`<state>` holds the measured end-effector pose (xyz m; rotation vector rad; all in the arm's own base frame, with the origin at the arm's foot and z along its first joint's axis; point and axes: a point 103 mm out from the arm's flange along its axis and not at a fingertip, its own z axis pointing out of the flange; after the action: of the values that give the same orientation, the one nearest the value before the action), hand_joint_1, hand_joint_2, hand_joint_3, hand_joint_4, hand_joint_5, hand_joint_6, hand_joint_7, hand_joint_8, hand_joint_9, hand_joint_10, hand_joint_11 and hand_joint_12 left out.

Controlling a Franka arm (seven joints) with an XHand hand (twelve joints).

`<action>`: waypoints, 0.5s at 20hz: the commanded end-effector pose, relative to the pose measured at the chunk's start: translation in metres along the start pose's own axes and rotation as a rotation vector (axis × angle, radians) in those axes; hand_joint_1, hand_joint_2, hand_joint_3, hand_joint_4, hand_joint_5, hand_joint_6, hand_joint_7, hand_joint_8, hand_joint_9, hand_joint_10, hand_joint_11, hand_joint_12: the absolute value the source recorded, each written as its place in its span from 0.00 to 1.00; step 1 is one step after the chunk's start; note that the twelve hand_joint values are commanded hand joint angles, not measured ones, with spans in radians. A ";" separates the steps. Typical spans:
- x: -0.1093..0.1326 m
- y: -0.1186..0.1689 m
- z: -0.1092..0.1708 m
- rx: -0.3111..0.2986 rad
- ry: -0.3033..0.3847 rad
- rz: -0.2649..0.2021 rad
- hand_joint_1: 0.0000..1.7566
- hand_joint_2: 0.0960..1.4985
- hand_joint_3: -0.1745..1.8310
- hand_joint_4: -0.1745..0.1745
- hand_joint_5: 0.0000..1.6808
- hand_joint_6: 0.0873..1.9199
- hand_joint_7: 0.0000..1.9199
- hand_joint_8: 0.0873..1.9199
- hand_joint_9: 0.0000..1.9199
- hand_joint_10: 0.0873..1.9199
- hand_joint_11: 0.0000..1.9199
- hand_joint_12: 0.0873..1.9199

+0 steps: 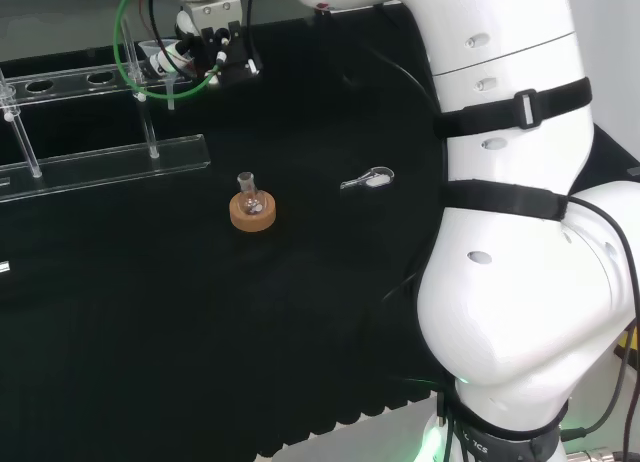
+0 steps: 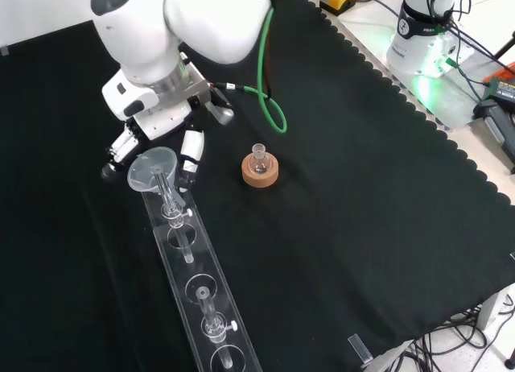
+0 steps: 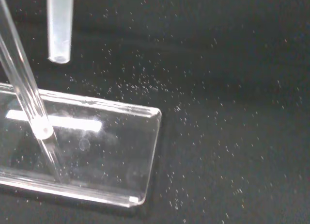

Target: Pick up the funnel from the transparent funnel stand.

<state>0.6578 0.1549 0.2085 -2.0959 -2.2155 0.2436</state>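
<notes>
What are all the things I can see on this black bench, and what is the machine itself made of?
Funnel: one, clear, over the end of the stand nearest the arm, between the hand's fingers; its stem tip hangs above the stand's base plate.
Funnel stand: one, clear plastic, long rack with round holes, at the left of the head view.
Small flask: one, clear glass, upright in the cork ring.
Cork ring: one, tan, mid-cloth.
Small clear piece: one, lying right of the cork ring in the head view; I cannot tell what it is.
Cloth: one, black, covering the bench.
Green cable: one, along the arm.
Arm: one, white.
Hand: one, black and white, around the funnel.
</notes>
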 end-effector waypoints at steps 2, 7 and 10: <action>0.011 0.005 0.014 -0.081 -0.054 -0.051 0.20 0.54 0.10 0.12 0.31 0.01 0.33 0.50 0.67 0.40 0.84 0.46; 0.013 -0.003 0.006 -0.164 -0.019 -0.123 0.22 0.54 0.10 0.05 0.36 0.05 0.45 0.52 0.75 0.43 0.89 0.50; 0.011 -0.007 -0.006 -0.222 -0.031 -0.146 0.24 0.54 0.10 0.01 0.34 0.22 0.53 0.52 0.80 0.42 0.93 0.51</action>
<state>0.6521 0.1660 0.1946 -2.0609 -2.3914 0.1505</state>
